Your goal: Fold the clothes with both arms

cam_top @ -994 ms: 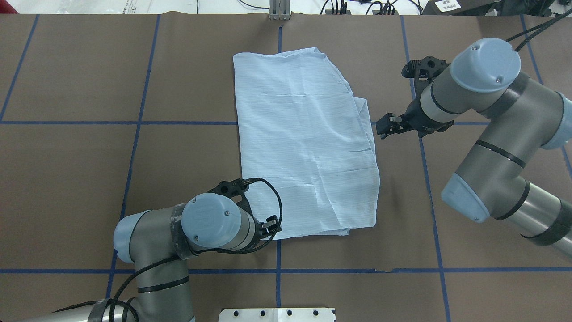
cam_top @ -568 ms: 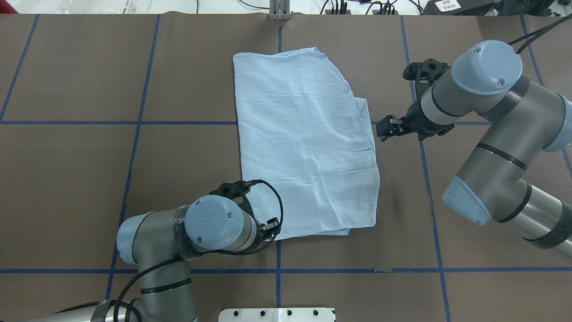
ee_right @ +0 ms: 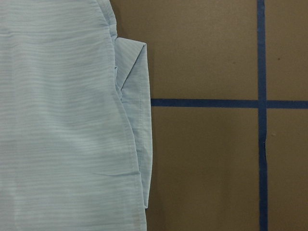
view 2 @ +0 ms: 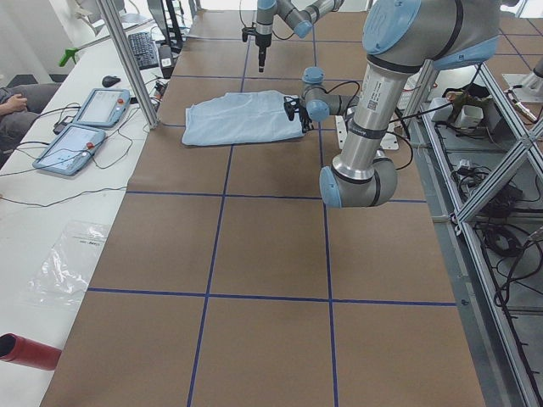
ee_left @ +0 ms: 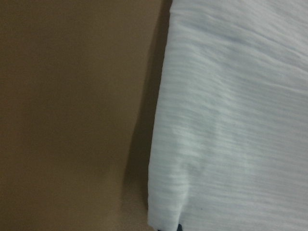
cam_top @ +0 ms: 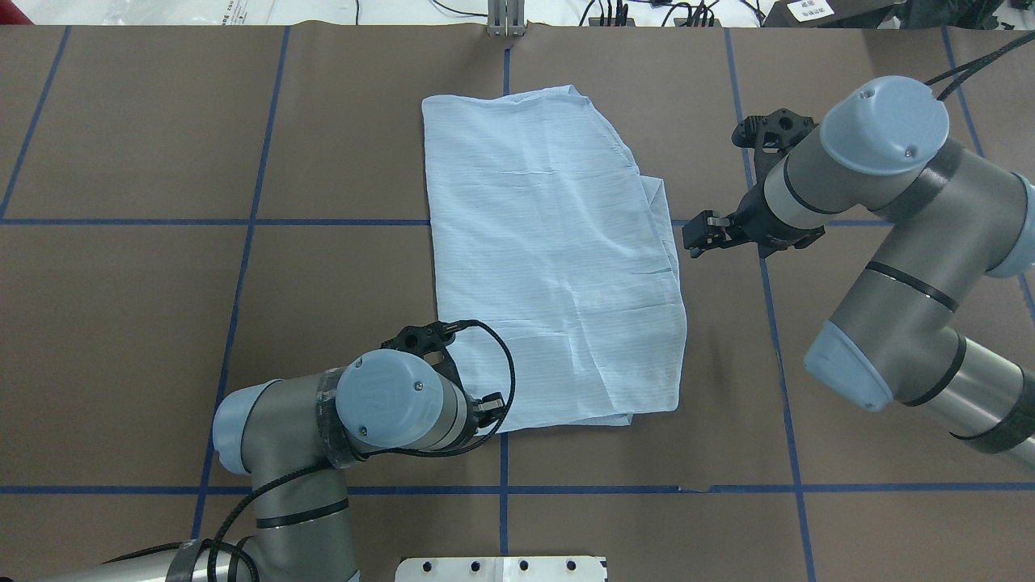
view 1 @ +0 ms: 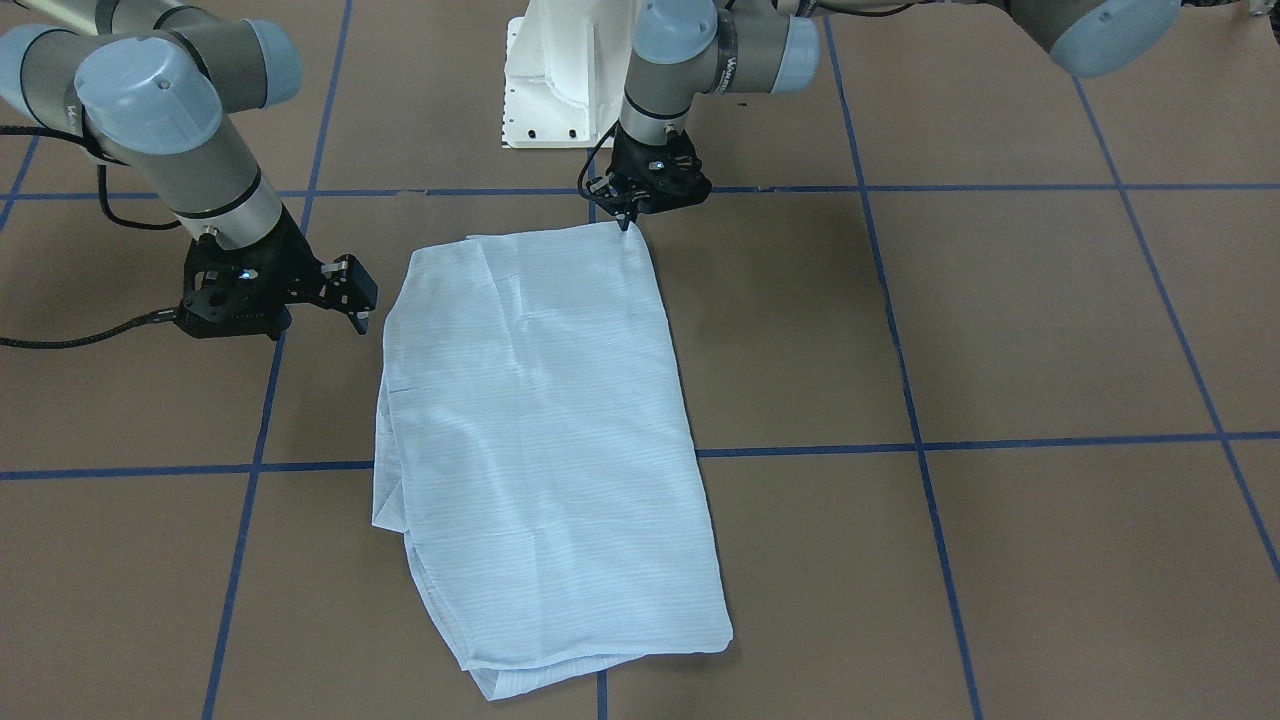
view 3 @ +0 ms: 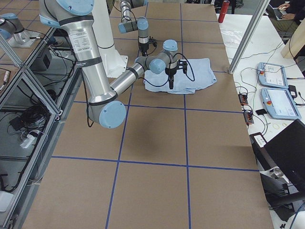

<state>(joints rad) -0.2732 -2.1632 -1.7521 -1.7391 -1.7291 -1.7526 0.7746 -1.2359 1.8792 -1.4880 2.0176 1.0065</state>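
Observation:
The light blue striped shirt [cam_top: 550, 267] lies folded into a rough rectangle at the table's middle, and shows in the front view [view 1: 540, 430]. My left gripper [cam_top: 495, 404] points down at the shirt's near left corner and looks shut on that corner [view 1: 628, 222]. The left wrist view shows the cloth edge [ee_left: 231, 120] very close. My right gripper [cam_top: 697, 236] is open and hovers just off the shirt's right edge, apart from it [view 1: 355, 295]. The right wrist view shows that edge with a folded flap [ee_right: 137, 96].
The brown table cover carries blue tape lines [cam_top: 242, 221]. The white pedestal base [view 1: 560, 80] stands behind the shirt's near edge. A metal post [cam_top: 505, 20] is at the far edge. Teach pendants [view 2: 85, 119] lie on a side bench.
My left arm has shifted slightly right at the shirt's corner. My right arm has drifted slightly right. The shirt lies as before.

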